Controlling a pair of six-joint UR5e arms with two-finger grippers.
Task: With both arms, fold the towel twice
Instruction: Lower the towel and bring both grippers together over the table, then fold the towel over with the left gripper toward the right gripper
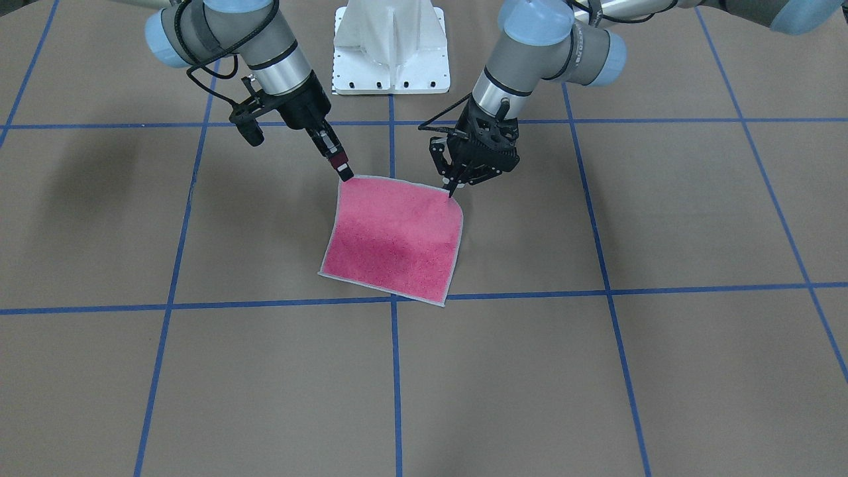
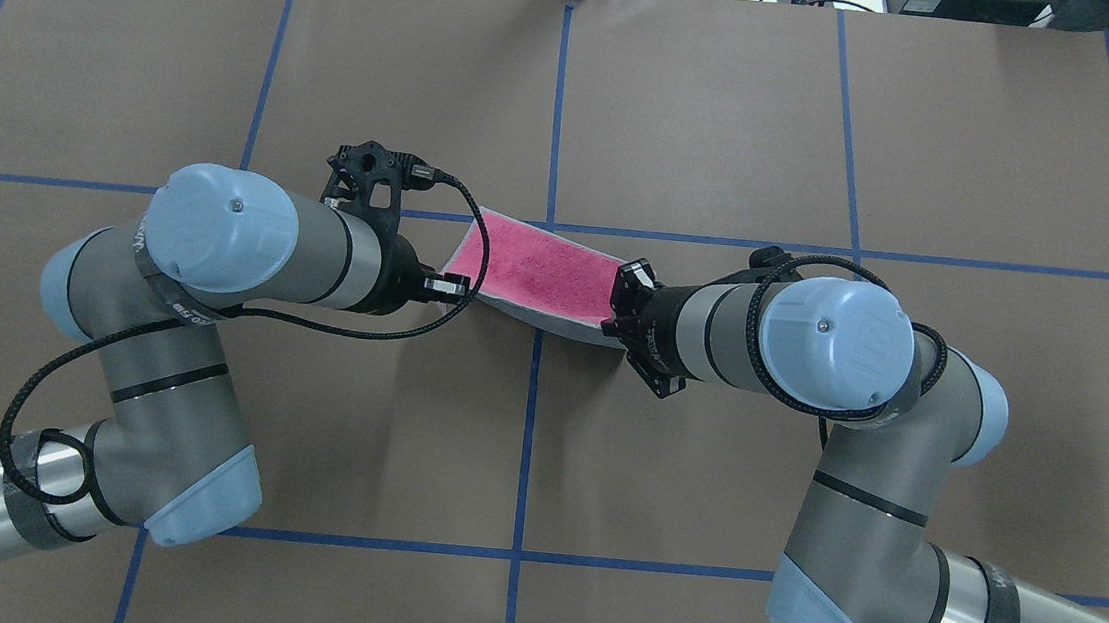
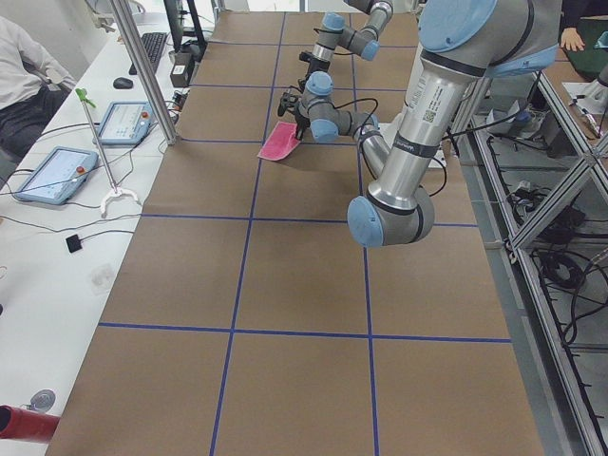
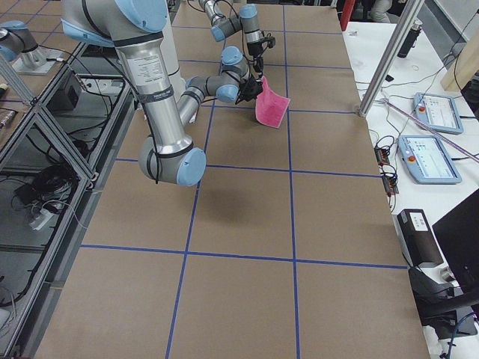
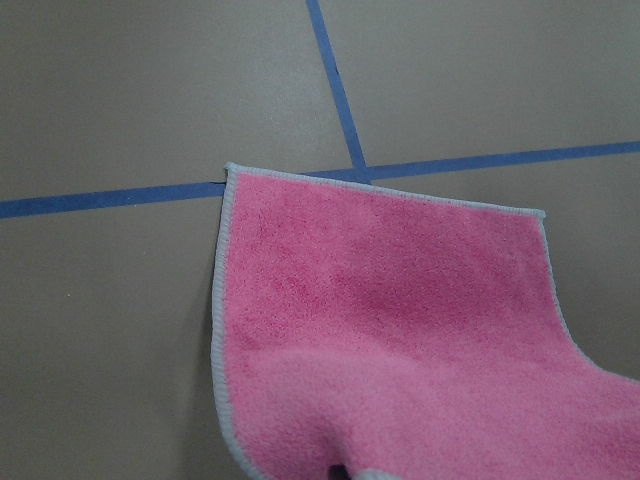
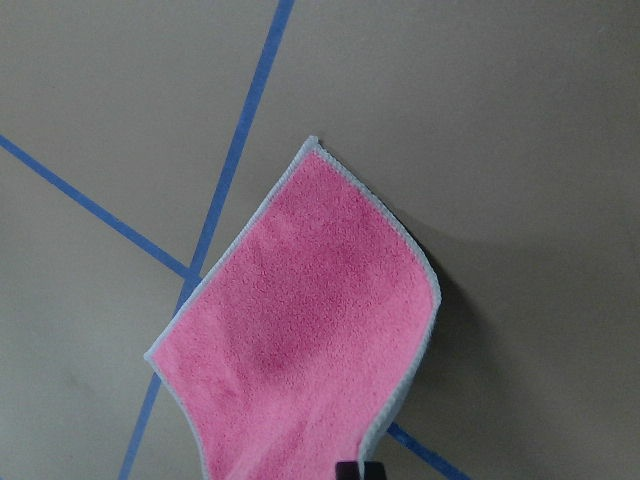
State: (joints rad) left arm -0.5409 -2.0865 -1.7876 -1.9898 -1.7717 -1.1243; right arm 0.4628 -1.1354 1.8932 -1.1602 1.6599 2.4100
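Observation:
The towel (image 1: 394,238) shows its pink face with a light grey edge, near the table's middle. Its far edge rests on the brown table. Its edge nearest the robot is lifted, so it slopes up toward the arms. My left gripper (image 1: 452,192) is shut on one lifted corner. My right gripper (image 1: 345,173) is shut on the other lifted corner. In the overhead view the towel (image 2: 543,270) stretches between the left gripper (image 2: 461,290) and the right gripper (image 2: 615,307). Both wrist views look down the hanging towel (image 5: 400,320) (image 6: 310,330). The dark grey face is mostly hidden.
The white pedestal base (image 1: 391,46) stands behind the towel at the robot's side. Blue tape lines (image 1: 394,371) cross the brown table cover. Tablets (image 3: 52,174) (image 4: 428,158) and cables lie on the side benches beyond the table's far edge.

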